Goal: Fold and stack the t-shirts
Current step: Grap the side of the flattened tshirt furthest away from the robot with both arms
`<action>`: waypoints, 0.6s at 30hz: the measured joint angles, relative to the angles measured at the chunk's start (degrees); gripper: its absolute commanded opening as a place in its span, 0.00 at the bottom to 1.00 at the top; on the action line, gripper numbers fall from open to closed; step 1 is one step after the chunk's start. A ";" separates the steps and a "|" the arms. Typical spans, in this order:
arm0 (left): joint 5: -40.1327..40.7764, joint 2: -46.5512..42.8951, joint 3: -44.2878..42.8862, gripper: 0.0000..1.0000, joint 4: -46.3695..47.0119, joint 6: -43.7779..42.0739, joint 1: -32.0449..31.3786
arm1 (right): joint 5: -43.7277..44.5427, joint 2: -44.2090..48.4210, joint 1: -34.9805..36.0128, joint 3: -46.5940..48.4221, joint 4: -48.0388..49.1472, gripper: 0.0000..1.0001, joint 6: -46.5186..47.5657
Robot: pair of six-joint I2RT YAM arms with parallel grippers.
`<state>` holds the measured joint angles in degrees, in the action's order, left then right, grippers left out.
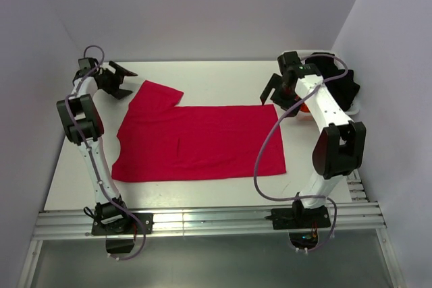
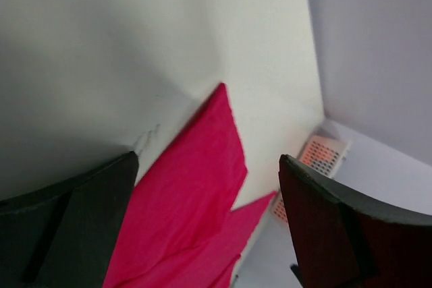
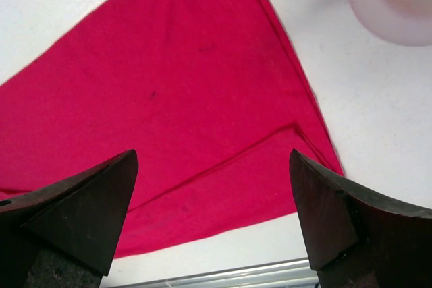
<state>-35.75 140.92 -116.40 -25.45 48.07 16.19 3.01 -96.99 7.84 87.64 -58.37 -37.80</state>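
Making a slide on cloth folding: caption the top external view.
Crimson t-shirt spread on white table; left gripper and right gripper, both open, near its far corners.

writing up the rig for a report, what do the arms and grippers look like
The left arm and right arm have white links and black joint housings. A pale lilac cable loops along each. The left gripper and right gripper are black, with dark wedge-shaped fingers. No markings are legible.
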 measured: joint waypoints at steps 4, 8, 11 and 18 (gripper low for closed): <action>-4.94 3.89 -4.76 0.95 2.86 2.08 -0.17 | 0.61 -4.00 -0.07 5.90 -3.58 1.00 0.33; -4.90 7.02 -9.31 0.95 5.01 1.68 -0.63 | 1.07 -8.66 -0.26 12.83 -6.23 1.00 0.68; -5.64 9.22 -10.97 0.95 5.20 1.16 -0.92 | 1.11 -12.15 -0.39 17.40 -8.15 1.00 0.87; -4.17 10.12 -13.29 0.94 4.68 -0.72 -2.54 | 0.39 -19.91 -0.63 25.88 -11.34 1.00 1.49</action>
<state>-39.92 151.04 -129.69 -20.78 47.35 13.65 3.40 -116.90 7.20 113.51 -69.71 -36.32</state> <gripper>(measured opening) 0.940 0.999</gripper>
